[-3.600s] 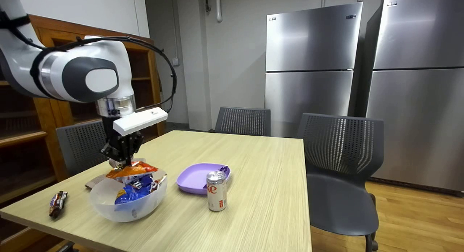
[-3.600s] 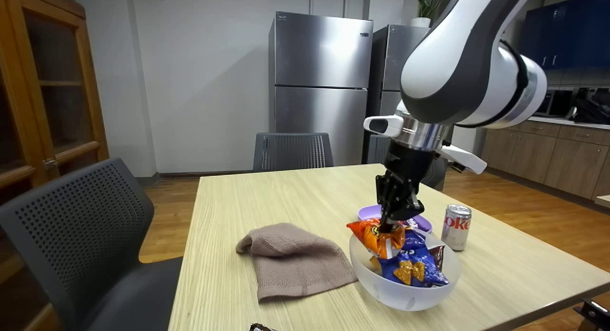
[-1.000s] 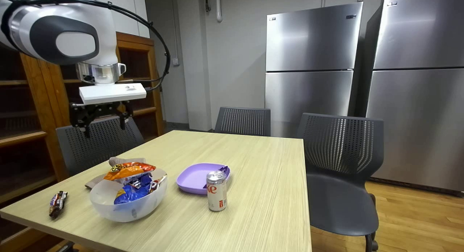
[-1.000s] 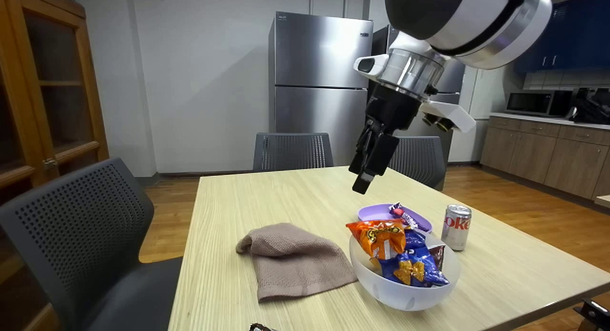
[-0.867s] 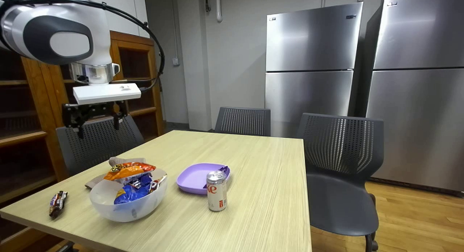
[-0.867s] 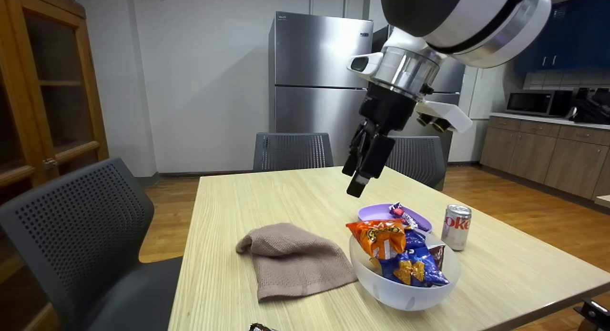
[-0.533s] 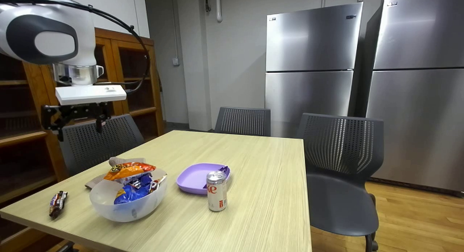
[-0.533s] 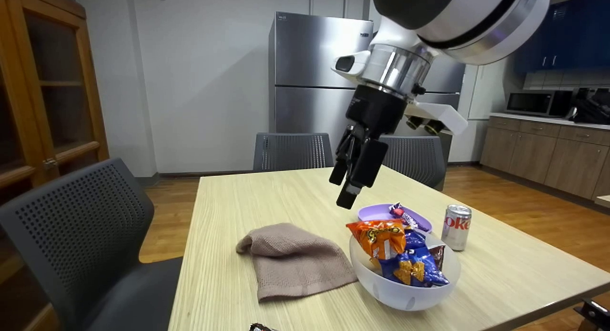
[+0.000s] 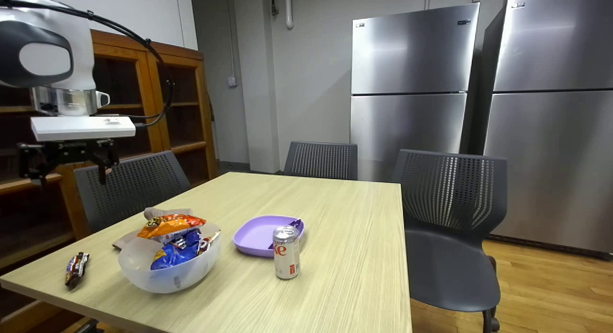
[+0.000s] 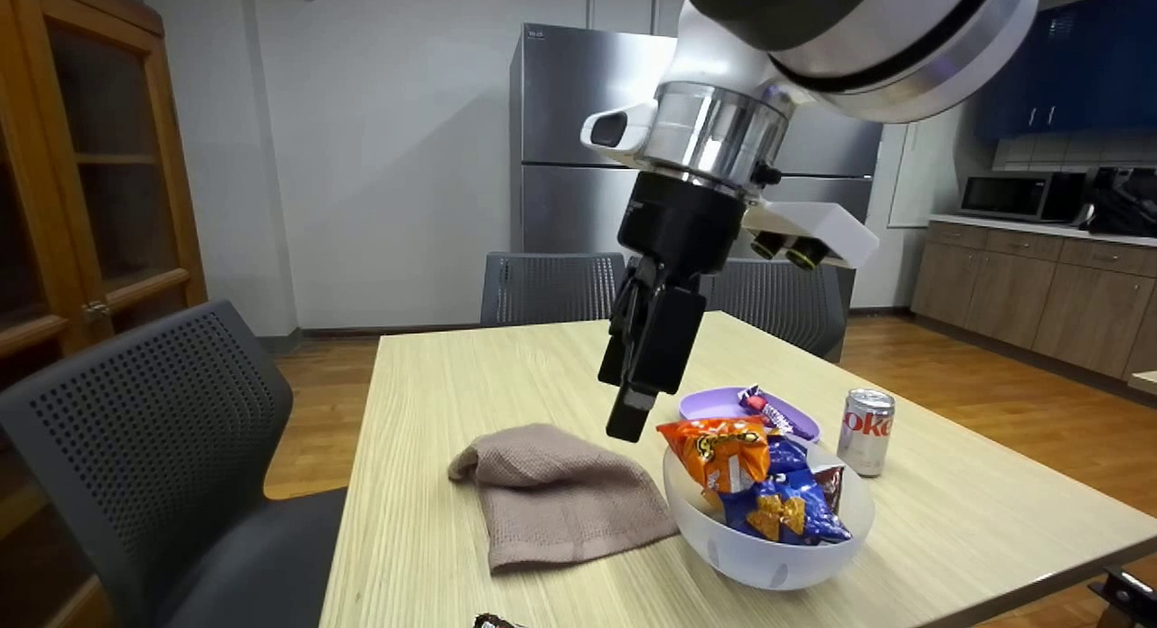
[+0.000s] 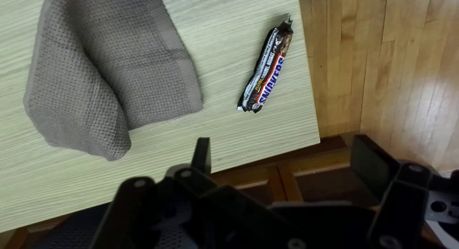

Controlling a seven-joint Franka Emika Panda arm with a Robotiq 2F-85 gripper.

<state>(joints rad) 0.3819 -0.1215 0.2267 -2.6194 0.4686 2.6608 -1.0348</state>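
Robot gripper [image 11: 281,159], spread wide, hangs over a table [image 11: 222,55] of snacks

Wrist view: With its fingers [image 11: 203,156] parted and only air between them, the gripper reaches in from the bottom edge. Ahead of the tips and apart from them, a Snickers bar [image 11: 266,68] lies aslant on the pale wood-grain top, label up, near the corner. A grey-brown cloth [image 11: 154,70], folded over on itself, lies apart from the bar. A wood-plank floor [image 11: 358,70] shows past the table's edge.

In an exterior view, the gripper hangs beneath a white housing [image 9: 81,128], in front of a perforated chair [image 9: 139,189]. The Snickers bar rests near the table's edge, well apart from a translucent bowl [image 9: 163,282] in which an orange bag [image 9: 175,226] lies over a blue bag [image 9: 175,256]. Farther along, a purple plate [image 9: 256,232] and an upright Coke can [image 9: 287,261] stand close together; steel refrigerators [image 9: 412,69] rise in the background.

In an exterior view, the gripper is tilted, its tips angled down. The cloth lies just beside the bowl; whether the two touch cannot be told. A wrapped candy [image 10: 773,413] rests in the purple plate behind the bowl, and a microwave [image 10: 1003,197] sits on the far counter [image 10: 1003,224].
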